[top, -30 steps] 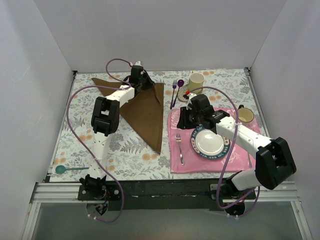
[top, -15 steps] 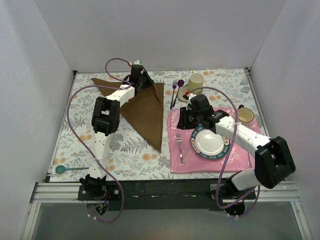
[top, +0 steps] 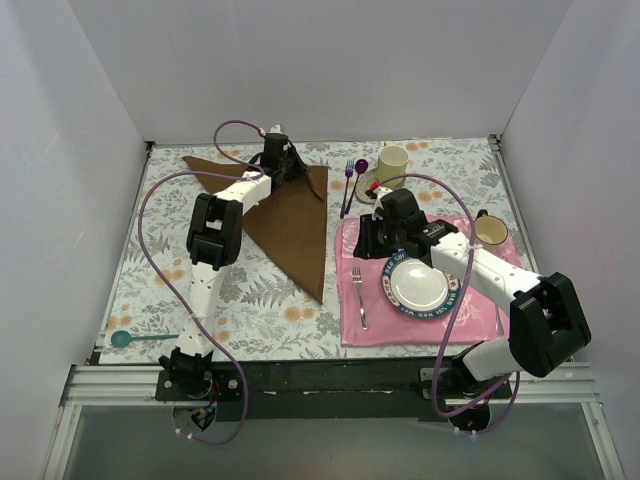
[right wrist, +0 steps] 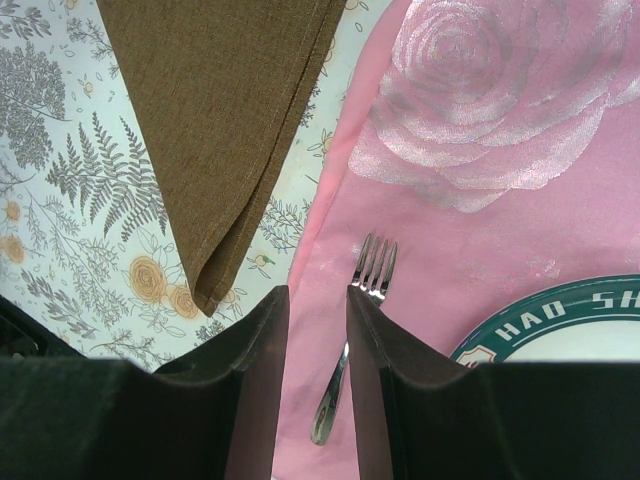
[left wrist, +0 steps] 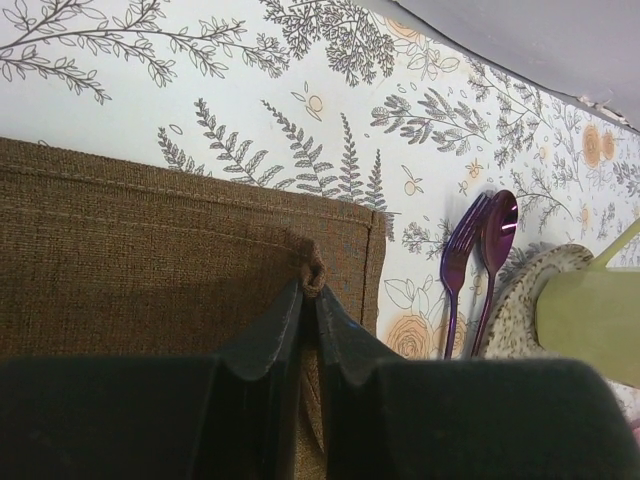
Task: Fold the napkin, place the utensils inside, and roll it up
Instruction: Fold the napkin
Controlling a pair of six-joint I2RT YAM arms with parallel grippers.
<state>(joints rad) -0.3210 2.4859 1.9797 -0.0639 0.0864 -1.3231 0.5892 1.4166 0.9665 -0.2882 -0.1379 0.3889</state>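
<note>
The dark brown napkin (top: 290,225) lies folded into a triangle on the floral cloth, left of the pink mat. My left gripper (top: 290,168) is at its far right corner, shut on a small bunch of the cloth (left wrist: 313,268) held between the fingertips (left wrist: 290,310). A purple fork (left wrist: 460,260) and purple spoon (left wrist: 497,225) lie just right of that corner. My right gripper (right wrist: 317,292) hovers open over the pink mat's left part, above a silver fork (right wrist: 370,270), also visible from the top as the fork (top: 358,295). The napkin's near point (right wrist: 215,285) lies to the gripper's left.
On the pink rose-patterned mat (top: 350,325) stands a plate (top: 418,283). A yellow-green cup (top: 392,160) sits on a coaster at the back, and a mug (top: 490,230) at the mat's right. A teal spoon (top: 135,338) lies at the near left edge.
My left gripper has shifted slightly right at the napkin's far corner, still pinching the cloth. The right arm has not moved.
</note>
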